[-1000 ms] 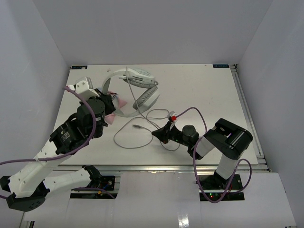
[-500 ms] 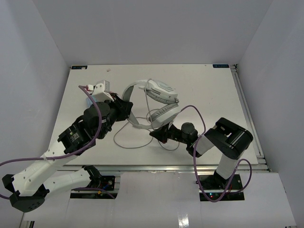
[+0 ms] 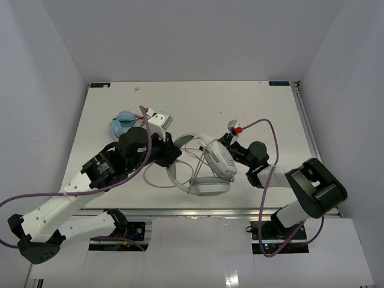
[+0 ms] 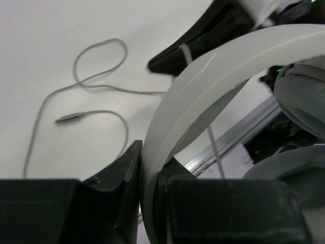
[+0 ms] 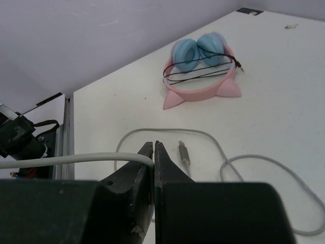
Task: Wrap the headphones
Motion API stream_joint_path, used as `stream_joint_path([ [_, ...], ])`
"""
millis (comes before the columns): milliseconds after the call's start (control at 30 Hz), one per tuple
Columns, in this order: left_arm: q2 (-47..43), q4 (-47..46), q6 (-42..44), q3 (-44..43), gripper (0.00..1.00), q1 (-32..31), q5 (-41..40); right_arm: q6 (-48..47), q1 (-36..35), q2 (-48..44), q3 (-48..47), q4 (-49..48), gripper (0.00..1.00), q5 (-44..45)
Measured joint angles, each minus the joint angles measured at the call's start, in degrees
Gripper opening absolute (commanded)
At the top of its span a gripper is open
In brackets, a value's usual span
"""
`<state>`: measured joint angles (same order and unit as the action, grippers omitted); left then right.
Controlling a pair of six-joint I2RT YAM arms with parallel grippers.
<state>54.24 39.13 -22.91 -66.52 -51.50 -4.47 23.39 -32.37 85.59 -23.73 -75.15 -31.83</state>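
The white-and-grey headphones point(image 3: 217, 161) hang above the table's near middle. My left gripper point(image 3: 172, 154) is shut on their white headband point(image 4: 203, 86), which sits clamped between both jaws in the left wrist view; a grey ear cup point(image 4: 299, 96) shows at the right. My right gripper point(image 3: 228, 144) is just right of the ear cups and is shut on the thin grey cable point(image 5: 61, 160), which runs off left from its closed tips point(image 5: 154, 147). The rest of the cable point(image 4: 96, 86) lies looped on the table, and its plug point(image 5: 184, 152) lies just beyond my right fingertips.
A blue-and-pink headset point(image 3: 123, 124) with dark loops lies at the back left of the table, and it also shows in the right wrist view point(image 5: 200, 66). The table's metal front rail point(image 3: 198, 211) runs just below the hanging headphones.
My left gripper has carried the headphones from the back left toward the near middle, uncovering the blue-and-pink headset. My right gripper has moved right and back, still holding the cable.
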Motion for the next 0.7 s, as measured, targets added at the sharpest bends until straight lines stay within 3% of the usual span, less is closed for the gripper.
stream_joint_path([
  [333,2.76,8.90,10.87,-3.22,0.00,0.14,-10.00,-8.49,3.04,-15.52,-12.56,39.24,0.08,-3.66],
  [700,7.09,-0.16,30.18,5.49,0.00,-0.42,-17.74,-9.10,3.46,-20.59,-12.47,53.65,0.08,-3.92],
])
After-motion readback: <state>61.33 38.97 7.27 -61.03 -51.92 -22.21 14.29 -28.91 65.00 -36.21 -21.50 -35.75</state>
